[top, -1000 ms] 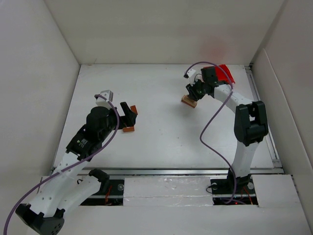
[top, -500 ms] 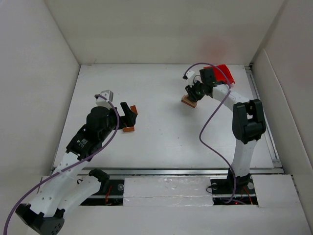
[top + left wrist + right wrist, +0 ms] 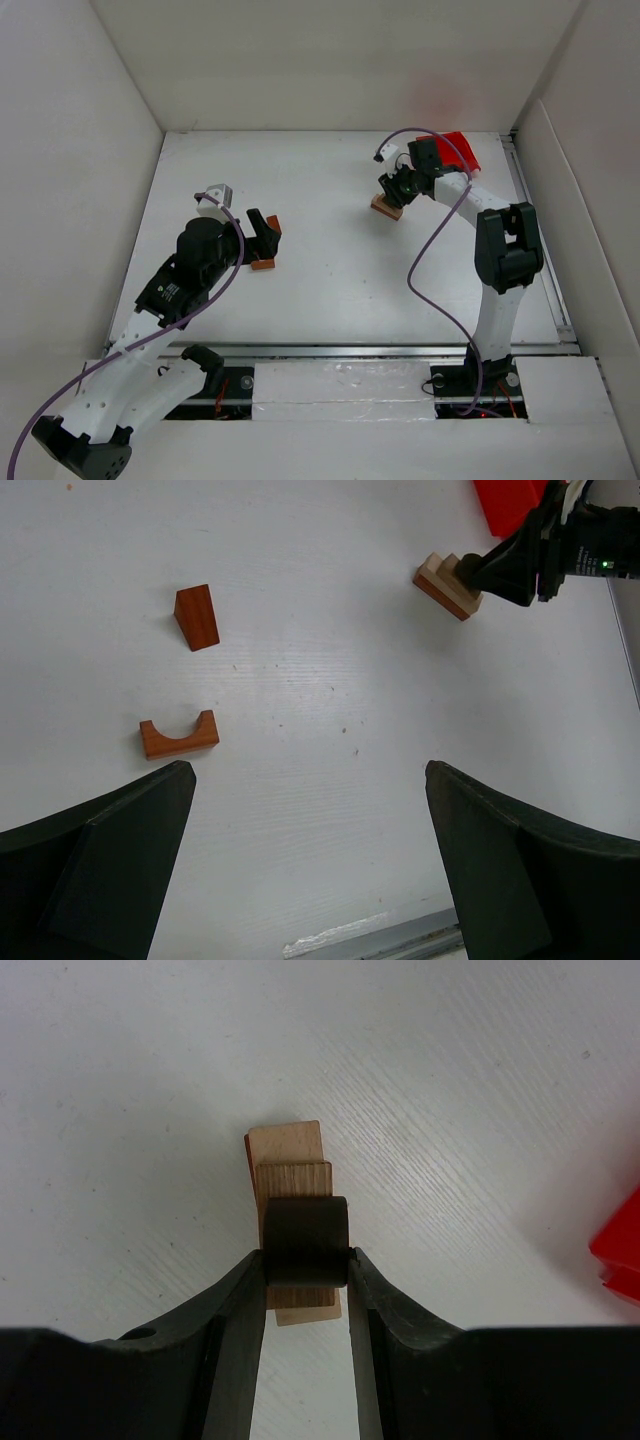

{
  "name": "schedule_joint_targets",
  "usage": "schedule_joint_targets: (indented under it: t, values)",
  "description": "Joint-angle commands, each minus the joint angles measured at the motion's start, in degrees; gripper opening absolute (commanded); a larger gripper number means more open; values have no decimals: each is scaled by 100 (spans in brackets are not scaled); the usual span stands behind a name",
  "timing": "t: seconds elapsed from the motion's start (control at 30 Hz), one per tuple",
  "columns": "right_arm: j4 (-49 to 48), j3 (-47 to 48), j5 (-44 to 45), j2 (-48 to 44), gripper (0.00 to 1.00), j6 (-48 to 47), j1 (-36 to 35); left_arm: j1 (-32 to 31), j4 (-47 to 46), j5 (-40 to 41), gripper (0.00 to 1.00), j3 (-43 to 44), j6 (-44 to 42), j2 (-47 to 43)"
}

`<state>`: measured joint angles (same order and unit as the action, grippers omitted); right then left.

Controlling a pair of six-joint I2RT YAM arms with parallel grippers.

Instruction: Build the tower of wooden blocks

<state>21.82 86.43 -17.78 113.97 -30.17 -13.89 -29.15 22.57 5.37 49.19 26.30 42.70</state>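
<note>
The wood block tower is a low stack of two tan blocks at the table's back right. My right gripper is right over it, shut on a dark brown rounded block that sits on or just above the upper tan block; I cannot tell if they touch. The stack also shows in the left wrist view. A reddish-brown arch block and a reddish-brown wedge lie on the table on the left. My left gripper is open and empty high above the table.
A red plastic bin stands at the back right behind the right gripper, and shows in the left wrist view and the right wrist view. White walls enclose the table. A metal rail runs along the near edge.
My right arm has shifted slightly left, with the gripper still over the stack and holding the dark block. The left arm has not moved.
</note>
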Motion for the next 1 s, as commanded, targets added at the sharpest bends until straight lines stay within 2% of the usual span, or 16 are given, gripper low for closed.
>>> schedule_joint_targets:
  t: [0.0,0.4,0.6,0.9,0.97]
  values:
    - [-117,225,64,11,24,-24,-17,-3,-156,-44,99,-41,-90,-7]
    - [-99,181,47,2,28,-15,-70,-3,-156,-62,99,-32,-99,10]
    - [-91,172,126,20,37,-15,-70,-3,-165,-79,99,-32,-99,11]
    - [-73,181,196,37,42,38,-123,-3,-174,-97,99,-32,-108,-7]
    - [-73,172,205,20,56,29,-123,-3,-174,-97,99,-41,-117,-7]
